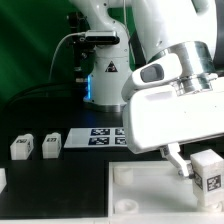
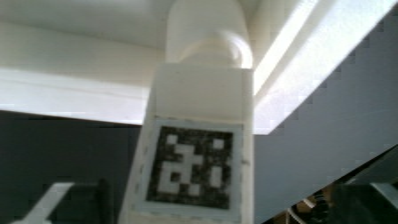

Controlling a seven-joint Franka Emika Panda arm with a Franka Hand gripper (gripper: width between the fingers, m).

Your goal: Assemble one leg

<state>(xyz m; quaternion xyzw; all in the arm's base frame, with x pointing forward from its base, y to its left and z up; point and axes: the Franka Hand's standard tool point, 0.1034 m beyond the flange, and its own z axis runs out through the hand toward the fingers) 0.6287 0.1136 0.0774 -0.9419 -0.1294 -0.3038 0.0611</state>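
Observation:
My gripper [image 1: 193, 170] is opening around a leg [image 1: 208, 172], a small white block with a black-and-white tag. The leg stands at the exterior view's right, in the large white tabletop [image 1: 140, 196], near its right corner. In the wrist view the leg [image 2: 196, 130] runs out from between my jaws, tag facing the camera. Its rounded tip is in the white tabletop [image 2: 71, 85]. Two more legs [image 1: 22, 147] [image 1: 50, 146] stand on the dark table at the exterior view's left.
The marker board [image 1: 100, 136] lies flat behind the tabletop in the middle. Another white part [image 1: 2, 178] shows at the exterior view's left edge. The arm's large white body [image 1: 170, 90] fills the upper right.

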